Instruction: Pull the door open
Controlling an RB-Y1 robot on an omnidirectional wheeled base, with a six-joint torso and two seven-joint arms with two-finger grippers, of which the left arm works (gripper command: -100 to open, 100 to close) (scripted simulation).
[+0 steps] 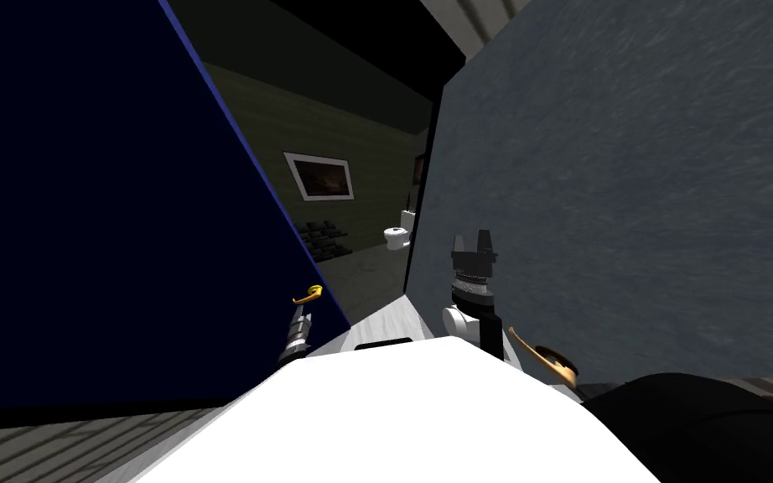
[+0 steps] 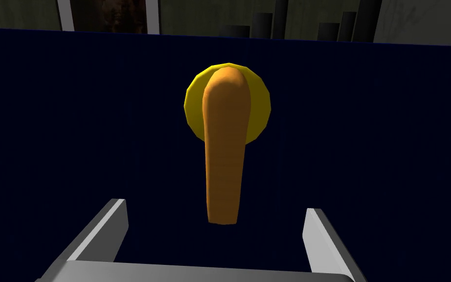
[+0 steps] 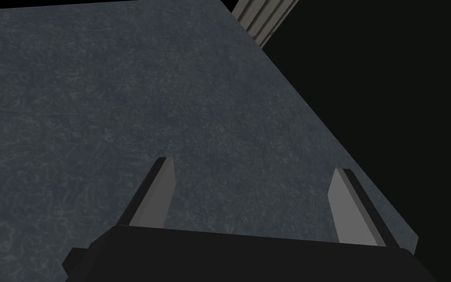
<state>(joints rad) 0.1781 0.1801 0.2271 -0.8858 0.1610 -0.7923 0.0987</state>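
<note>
Spread wide, the left gripper (image 2: 214, 205) is just short of the orange lever (image 2: 225, 147); rigid, probably slick, best pinched mid-shaft; the right gripper (image 3: 254, 165) is spread too.

Orange lever handle (image 2: 224, 147) on dark blue door (image 2: 73, 127), left hand (image 2: 215, 205) spread just short of it

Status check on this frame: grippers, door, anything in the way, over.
Left gripper open, lined up on orange lever handle, not clamped. Right gripper open, facing grey surface. Dark blue door stands ajar. Nothing between left gripper and handle.
</note>
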